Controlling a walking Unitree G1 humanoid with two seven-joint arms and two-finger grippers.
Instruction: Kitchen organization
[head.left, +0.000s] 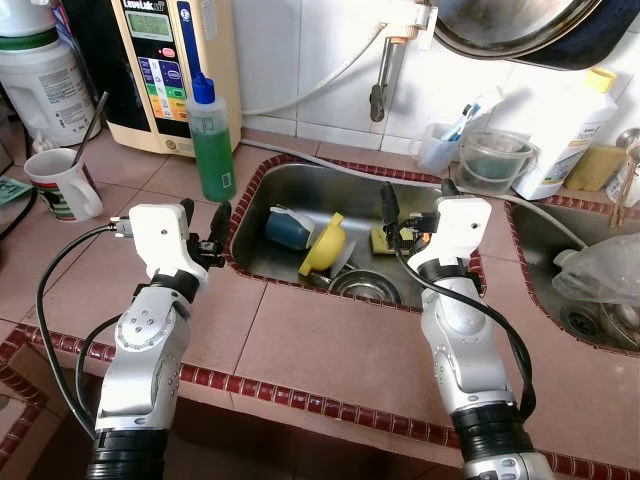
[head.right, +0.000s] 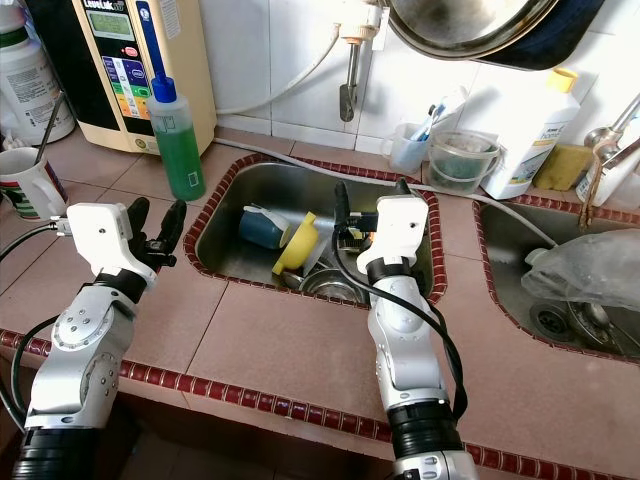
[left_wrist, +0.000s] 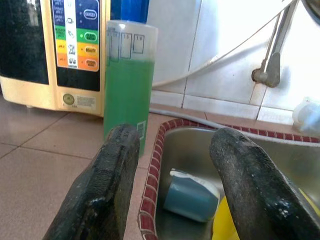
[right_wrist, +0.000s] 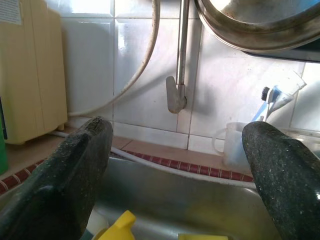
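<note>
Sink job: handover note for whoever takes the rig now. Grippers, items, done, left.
Left gripper: open, empty, above the counter beside the green bottle.
Right gripper: open, empty, over the sink.
In the sink: blue container on its side, yellow item, metal bowl.
Done: nothing visibly picked up.
Left: probably clear the sink.

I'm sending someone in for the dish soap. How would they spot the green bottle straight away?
Find the cream water machine against the tiled wall. Just in front of it, by the sink's left corner, the green bottle stands upright: a clear, slim cylinder of green liquid with a blue cap, nothing like the white jugs.
</note>
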